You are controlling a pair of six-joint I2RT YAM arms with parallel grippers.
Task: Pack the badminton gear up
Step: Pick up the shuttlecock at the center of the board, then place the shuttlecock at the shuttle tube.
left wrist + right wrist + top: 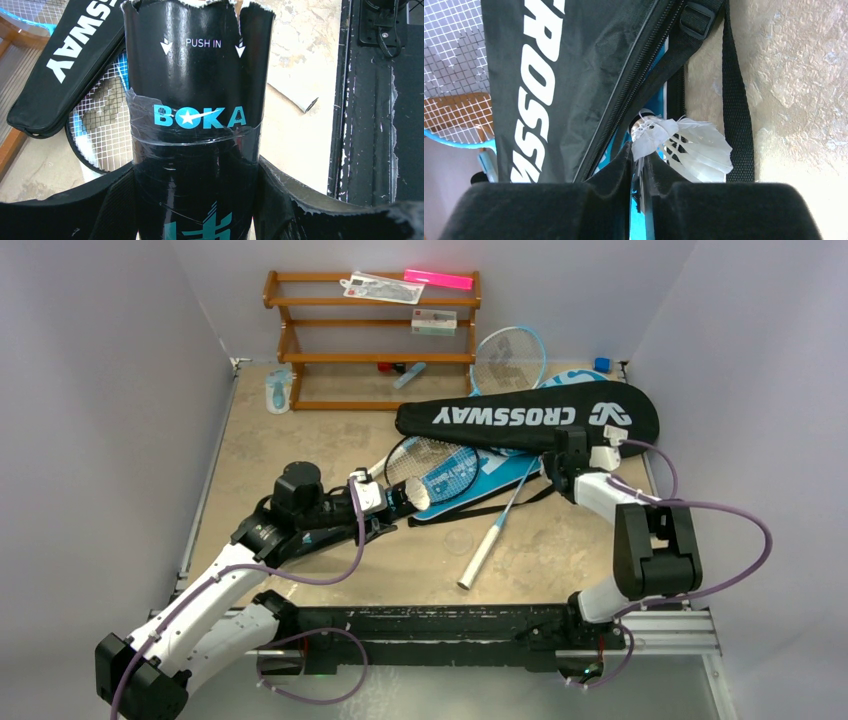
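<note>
at table centre, your left gripper clamped around long black tube, torn open mouth toward 3 o'clock, right beside rim of black racket. racket head lies on blue cover. at 3 o'clock from tube, your right gripper pinched nearly closed on white shuttlecock, at zipper edge of black "crossway" cover. light-blue racket pokes out past cover toward 12 o'clock, against wooden rack.
</note>
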